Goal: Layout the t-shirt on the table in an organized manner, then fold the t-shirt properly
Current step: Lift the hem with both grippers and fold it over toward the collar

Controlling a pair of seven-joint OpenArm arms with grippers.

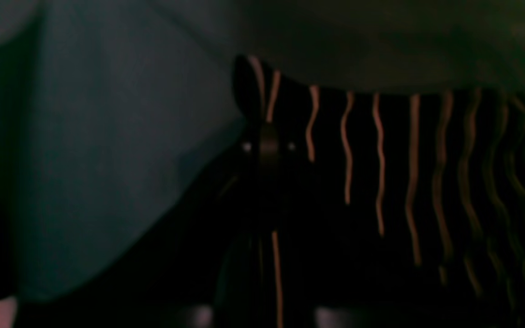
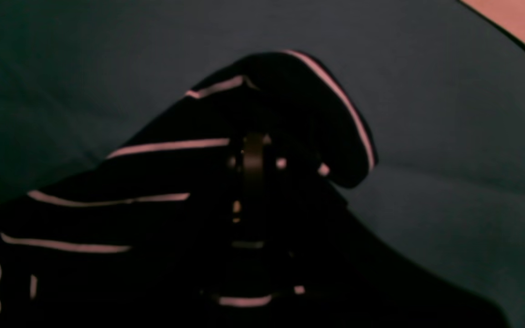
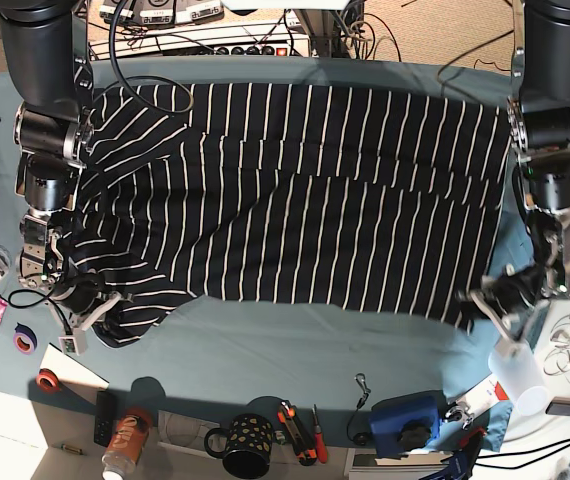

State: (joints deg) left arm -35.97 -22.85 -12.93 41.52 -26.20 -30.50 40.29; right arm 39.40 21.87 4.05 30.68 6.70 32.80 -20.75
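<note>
At the left of the base view, the right gripper sits low on the table, at the near left corner of the t-shirt. Its wrist view shows the jaws closed, with a bunched fold of striped fabric pinched between them and lifted off the teal cloth. The t-shirt lies spread across the far half of the table, stripes running front to back, one sleeve near the far left by the arm's base. Its near edge is uneven, sagging toward the left corner. Along the table's front edge stand a roll of tape, a can, a spotted mug, hand tools and a blue device. At the right of the base view, the left gripper is at the shirt's near right corner. Its wrist view is dark and blurred, yet shows the jaws closed on the striped hem, fabric hanging to the right.
</note>
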